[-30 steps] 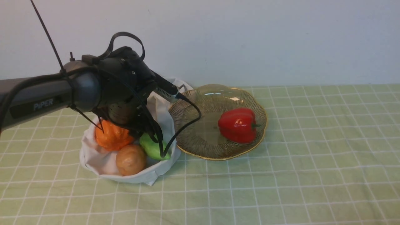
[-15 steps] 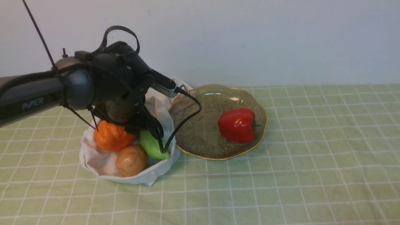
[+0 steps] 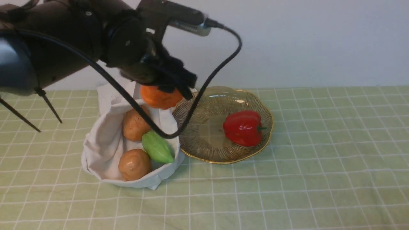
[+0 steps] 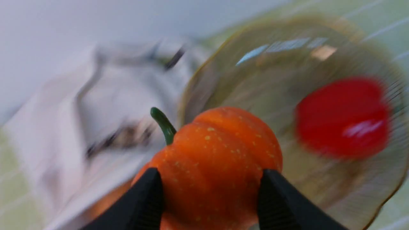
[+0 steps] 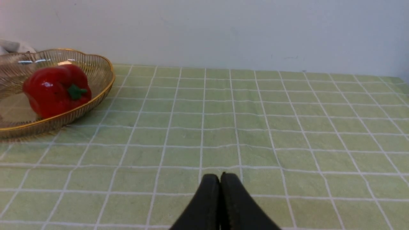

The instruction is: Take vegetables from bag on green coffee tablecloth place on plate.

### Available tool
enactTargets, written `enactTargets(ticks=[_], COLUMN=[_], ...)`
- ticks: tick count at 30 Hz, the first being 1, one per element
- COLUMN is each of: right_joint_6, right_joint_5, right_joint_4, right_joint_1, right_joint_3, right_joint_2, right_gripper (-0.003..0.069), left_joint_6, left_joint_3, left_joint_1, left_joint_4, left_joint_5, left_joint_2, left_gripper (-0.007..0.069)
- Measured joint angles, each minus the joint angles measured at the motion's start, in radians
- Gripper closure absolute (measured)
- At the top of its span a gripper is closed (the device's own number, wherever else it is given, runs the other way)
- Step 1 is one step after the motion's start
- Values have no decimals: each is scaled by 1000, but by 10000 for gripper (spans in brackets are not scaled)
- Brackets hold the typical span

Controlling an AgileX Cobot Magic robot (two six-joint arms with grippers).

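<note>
Green grid tablecloth (image 3: pixel 287 191) covers the whole surface. Directly on it: white bag (image 3: pixel 102 143) at left, amber plate (image 3: pixel 207 137) just right of it, edges about touching.

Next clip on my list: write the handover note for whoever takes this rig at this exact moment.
Left gripper: shut on the pumpkin, held in the air above the bag's far edge, next to the plate.
Right gripper: shut and empty, over the tablecloth, away from the plate.
Done: red pepper lies on the plate.
Left: set the pumpkin on the plate, then move the far potato, near potato and gourd, all in the bag.
</note>
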Motion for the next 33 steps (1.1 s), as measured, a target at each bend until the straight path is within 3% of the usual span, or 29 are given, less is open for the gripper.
enactTargets(ticks=[6, 13, 16, 20, 25, 28, 33], right_joint_6=[0, 0, 0, 0, 0, 0, 0], right_joint_5=[0, 0, 0, 0, 0, 0, 0], right_joint_4=[0, 0, 0, 0, 0, 0, 0], right_joint_1=[0, 0, 0, 0, 0, 0, 0], right_joint_3=[0, 0, 0, 0, 0, 0, 0], right_joint_2=[0, 0, 0, 0, 0, 0, 0], right_gripper=[673, 673, 673, 673, 673, 673, 673], left_joint_6=[1, -4, -5, -20, -53, -53, -15], left_joint_3=[-3, -3, -3, -3, -1, -9, -14], left_joint_1=[-55, -60, -60, -60, -62, -78, -109], left_joint_4=[-5, -4, -5, -7, -9, -10, -15], left_joint_5=[-297, -326, -328, -322, -240, -112, 134], left_joint_2=[144, 277, 298, 292, 201, 92, -124], left_gripper=[275, 268, 197, 15, -56, -13, 218])
